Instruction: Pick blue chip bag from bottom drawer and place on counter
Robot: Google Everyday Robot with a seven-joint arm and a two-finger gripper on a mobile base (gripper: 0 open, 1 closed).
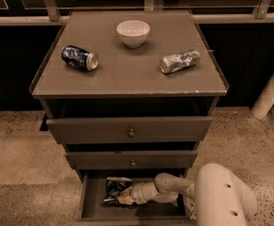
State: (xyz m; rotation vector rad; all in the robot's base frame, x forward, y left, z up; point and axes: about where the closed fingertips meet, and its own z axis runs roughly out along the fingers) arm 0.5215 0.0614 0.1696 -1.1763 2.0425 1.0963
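gripper (123,197): left side of bottom drawer (86,199), at blue chip bag (114,186); grasp we cannot tell
step: we pinch firmly, then draw outward

Worktop (127,72) flat grey-brown, no pattern; drawer fronts the same tone, each upper one with a dull metal knob (131,133); bottom drawer (92,201) darker grey inside, shadowed; blue chip bag (114,186) dark navy, white edges and markings; gripper (123,197) pale cream-tan, down in the bottom drawer right against the bag; arm (174,186) plain off-white; bowl (133,33) plain white; soda can (79,58) dark blue, pale markings, silver end; crushed can (179,61) silver, bluish flecks; floor (14,145) tan, finely speckled.
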